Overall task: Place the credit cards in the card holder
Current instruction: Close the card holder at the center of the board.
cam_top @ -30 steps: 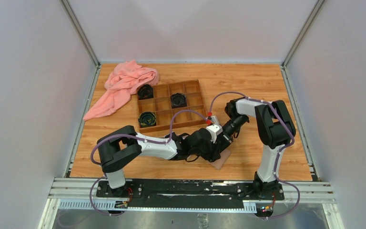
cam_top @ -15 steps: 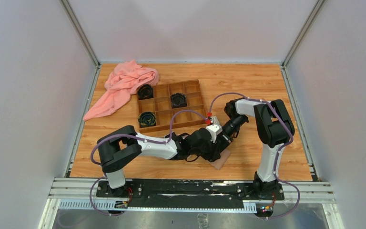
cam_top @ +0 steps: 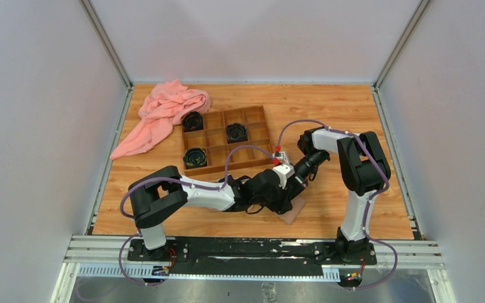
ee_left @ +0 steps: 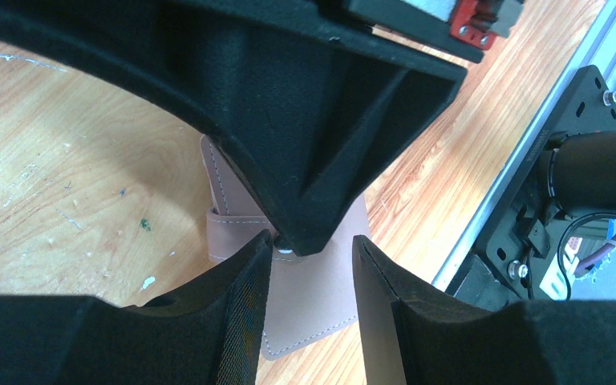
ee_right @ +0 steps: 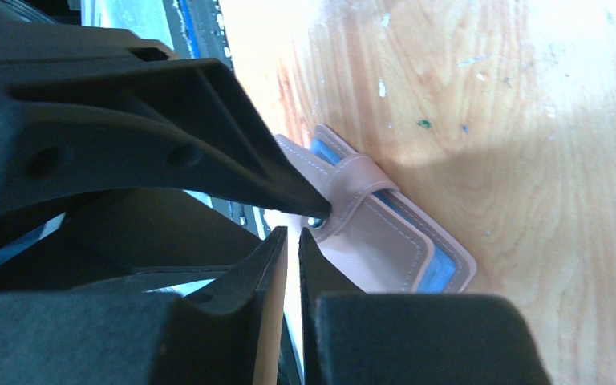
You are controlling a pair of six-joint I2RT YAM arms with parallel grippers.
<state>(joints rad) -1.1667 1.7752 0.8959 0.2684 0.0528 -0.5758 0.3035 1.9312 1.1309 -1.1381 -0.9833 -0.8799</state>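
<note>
Tan leather-look card holder point(ee_right: 385, 241) lying just below both sets of fingertips, largely masked from above; left gripper point(ee_left: 313, 250) spread astride its strap point(ee_right: 353, 186), right gripper point(ee_right: 291, 237) pinched nearly together, tip at the half-hidden snap point(ee_left: 286, 251)

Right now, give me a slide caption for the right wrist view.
Right claw, nearly closed, meets the left claw at the strap of the tan card holder on the wooden table.

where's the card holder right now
In the top view the card holder lies near the front edge of the table, right of centre, mostly under the left gripper and right gripper.
</note>
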